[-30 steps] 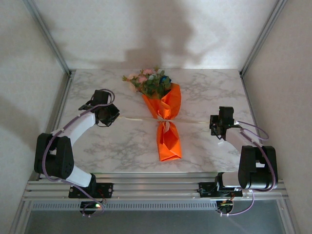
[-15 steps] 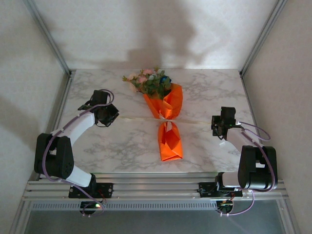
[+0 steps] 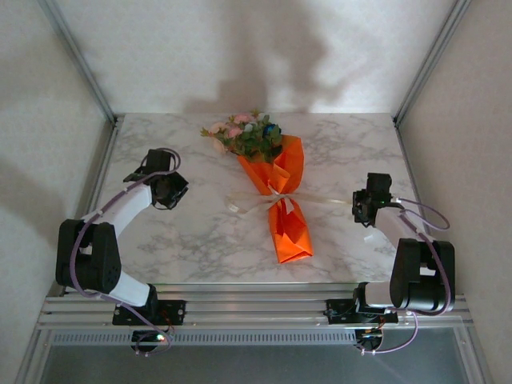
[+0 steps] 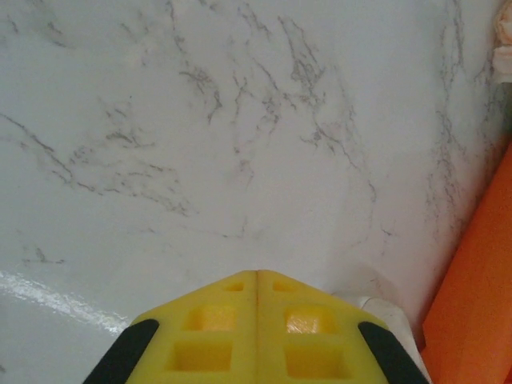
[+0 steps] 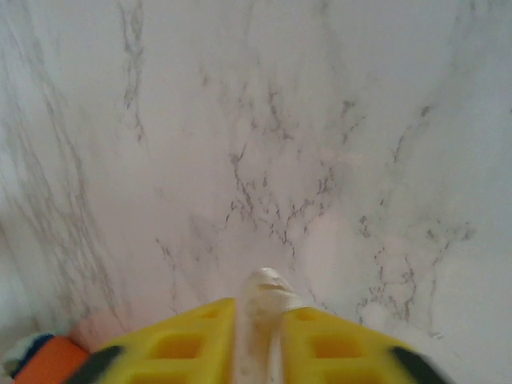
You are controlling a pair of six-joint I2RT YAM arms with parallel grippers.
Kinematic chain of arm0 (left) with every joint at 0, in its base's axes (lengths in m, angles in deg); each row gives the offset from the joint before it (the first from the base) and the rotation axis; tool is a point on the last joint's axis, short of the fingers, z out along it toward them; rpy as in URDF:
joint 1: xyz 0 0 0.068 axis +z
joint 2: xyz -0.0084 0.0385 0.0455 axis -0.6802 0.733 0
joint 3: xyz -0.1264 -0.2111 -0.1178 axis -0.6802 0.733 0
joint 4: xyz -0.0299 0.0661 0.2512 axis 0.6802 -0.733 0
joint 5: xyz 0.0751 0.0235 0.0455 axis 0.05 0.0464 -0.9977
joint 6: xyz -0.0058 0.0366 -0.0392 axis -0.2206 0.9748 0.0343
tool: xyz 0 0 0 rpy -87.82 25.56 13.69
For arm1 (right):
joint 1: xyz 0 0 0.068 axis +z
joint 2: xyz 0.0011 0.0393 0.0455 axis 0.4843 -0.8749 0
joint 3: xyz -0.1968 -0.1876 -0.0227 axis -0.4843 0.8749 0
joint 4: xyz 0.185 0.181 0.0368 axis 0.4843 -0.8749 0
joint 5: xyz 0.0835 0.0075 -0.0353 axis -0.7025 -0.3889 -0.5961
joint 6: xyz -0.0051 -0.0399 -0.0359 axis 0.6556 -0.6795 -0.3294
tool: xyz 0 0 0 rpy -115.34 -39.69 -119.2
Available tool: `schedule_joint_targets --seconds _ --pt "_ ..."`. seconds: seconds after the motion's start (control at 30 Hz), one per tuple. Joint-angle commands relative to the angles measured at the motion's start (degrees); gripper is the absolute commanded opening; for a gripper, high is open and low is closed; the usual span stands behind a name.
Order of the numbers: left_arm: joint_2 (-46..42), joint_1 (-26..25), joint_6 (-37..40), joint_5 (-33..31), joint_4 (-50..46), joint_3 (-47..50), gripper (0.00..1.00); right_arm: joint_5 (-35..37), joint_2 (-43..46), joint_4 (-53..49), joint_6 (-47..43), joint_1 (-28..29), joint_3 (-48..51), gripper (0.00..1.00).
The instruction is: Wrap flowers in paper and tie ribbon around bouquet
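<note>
Top external: bouquet (image 3: 278,180) lies between both grippers, with the ribbon (image 3: 276,194) cinched round its waist and tails trailing off either side. Left gripper (image 3: 173,190), well left of the bouquet, is closed on nothing. Right gripper (image 3: 362,206), right of the bouquet, is releasing the ribbon's right tail from between opening pads.

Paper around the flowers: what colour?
The paper is bright orange, clearest in the top external view.
</note>
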Motion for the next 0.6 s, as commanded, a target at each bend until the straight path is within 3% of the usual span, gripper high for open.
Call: schedule_joint_targets --seconds 0.0,0.07,0.17,0.2,0.23,0.27,0.47,0.57 --pt "-2.6 -0.8 -0.6 1.3 -0.5 0.1 0.00 1.1 3.0 -8.1 -2.7 -0.2 -4.3 0.35" --pt "-3.6 -1.3 -0.7 1.4 -0.8 -0.6 0.05 2.0 4.6 -11.7 -5.1 -0.2 -7.1 0.42" --pt "-5.8 -2.0 0.5 1.4 -1.5 -2.7 0.41 3.0 6.0 -17.7 -10.5 -0.2 -12.9 0.53" --pt "-7.0 -2.2 0.7 0.5 -1.6 -3.4 0.65 3.2 6.1 -20.0 -13.1 -0.1 -15.3 0.58" --pt "-8.3 -2.4 1.3 -0.2 -1.1 -3.9 0.98 3.3 6.5 -21.5 -16.3 -0.1 -17.5 0.86" --pt "-9.6 -2.4 1.9 -0.9 -0.5 -4.1 1.00 3.3 7.1 -21.5 -19.4 -0.2 -18.8 0.98" --pt "-17.2 -2.5 6.2 -11.1 1.1 -4.7 1.00 3.8 14.7 -21.7 -37.0 -0.2 -21.7 0.99" --pt "-21.2 -3.0 7.6 -23.8 -0.3 -3.1 1.00 6.1 17.2 -26.1 -43.2 -0.1 -21.0 0.99"
